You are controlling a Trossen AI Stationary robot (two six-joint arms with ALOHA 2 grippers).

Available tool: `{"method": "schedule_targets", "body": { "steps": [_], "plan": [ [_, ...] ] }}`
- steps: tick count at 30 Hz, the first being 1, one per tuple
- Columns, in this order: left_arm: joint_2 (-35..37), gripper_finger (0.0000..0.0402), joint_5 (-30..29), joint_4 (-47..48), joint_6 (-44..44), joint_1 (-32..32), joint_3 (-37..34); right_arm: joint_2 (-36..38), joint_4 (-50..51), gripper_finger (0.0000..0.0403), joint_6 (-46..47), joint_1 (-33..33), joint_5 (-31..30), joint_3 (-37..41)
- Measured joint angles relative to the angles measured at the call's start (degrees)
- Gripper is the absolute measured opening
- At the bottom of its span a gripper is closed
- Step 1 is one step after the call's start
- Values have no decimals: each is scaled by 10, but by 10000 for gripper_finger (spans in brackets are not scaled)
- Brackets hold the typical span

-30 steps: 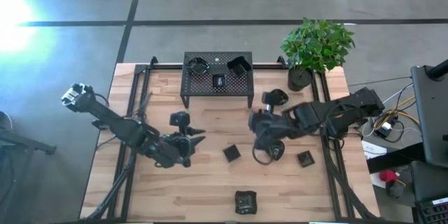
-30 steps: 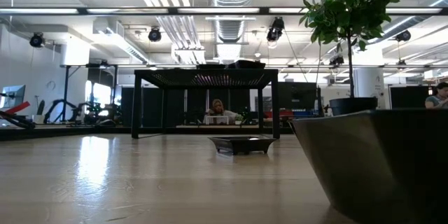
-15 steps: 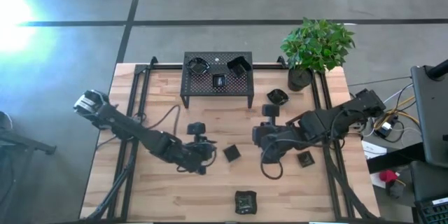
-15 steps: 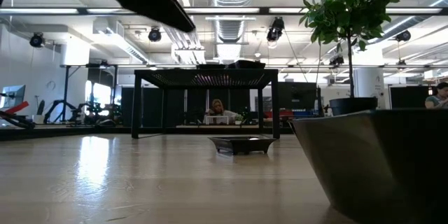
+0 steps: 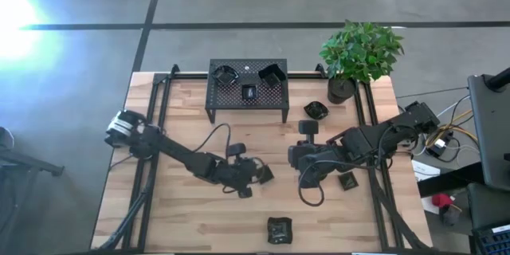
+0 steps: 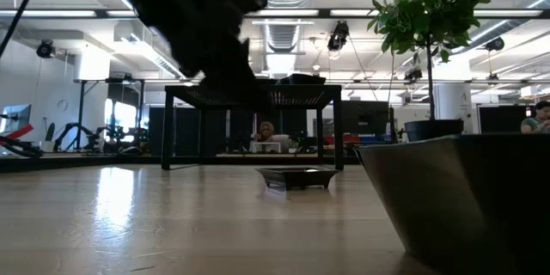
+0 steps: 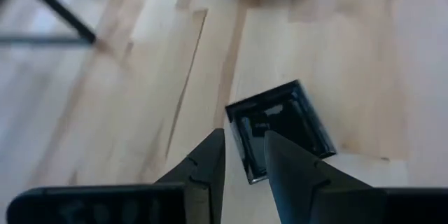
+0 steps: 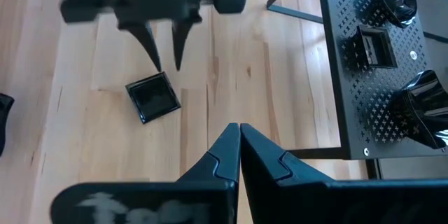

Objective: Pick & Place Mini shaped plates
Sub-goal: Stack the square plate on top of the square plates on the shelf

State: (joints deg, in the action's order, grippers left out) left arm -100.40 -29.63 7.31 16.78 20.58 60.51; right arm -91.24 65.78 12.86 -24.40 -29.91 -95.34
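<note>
The left wrist view shows the left gripper (image 7: 243, 155) with its fingers parted just above the rim of a small square plate (image 7: 280, 129) lying mid-table, so the pickup is starting and next needs a straddling descent, while the right gripper (image 8: 239, 138) waits closed nearby.

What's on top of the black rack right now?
Three mini plates sit on the perforated rack: a round one, a small square one and an angular one. The floor beneath it stays hidden from above.

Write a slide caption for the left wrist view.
Left pincer, open, poised over the edge of a small square black plate on the wooden table.
</note>
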Motion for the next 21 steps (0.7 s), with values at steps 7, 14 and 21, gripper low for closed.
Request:
{"method": "schedule_targets", "body": {
  "steps": [7,14,21],
  "plan": [
    [-37,97,44,-20,98,-30,0,0,0,8,0,0,0,0],
    [-52,97,61,-34,118,-45,0,0,0,8,1,0,0,0],
    [-80,97,61,-43,119,-50,1,0,0,8,1,0,0,0]
  ]
}}
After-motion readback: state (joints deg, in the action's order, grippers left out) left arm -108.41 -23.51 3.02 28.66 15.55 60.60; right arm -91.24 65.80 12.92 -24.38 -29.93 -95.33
